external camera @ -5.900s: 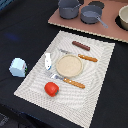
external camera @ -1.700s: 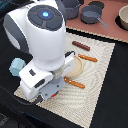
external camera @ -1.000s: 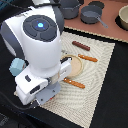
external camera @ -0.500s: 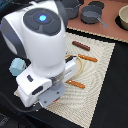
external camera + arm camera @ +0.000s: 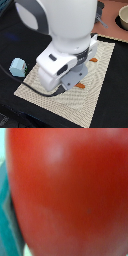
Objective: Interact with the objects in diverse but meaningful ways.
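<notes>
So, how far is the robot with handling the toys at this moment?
Nothing looks finished yet. In hand: the arm is low over the woven mat, and the red tomato fills the wrist view, held in the claw. The pale blue carton stands untouched beside the mat.

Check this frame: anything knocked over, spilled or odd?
Nothing stands out. The carton sits upright beside the mat. The arm hides most of the mat, and the tomato fills the wrist view, so everything under the arm cannot be checked.
</notes>
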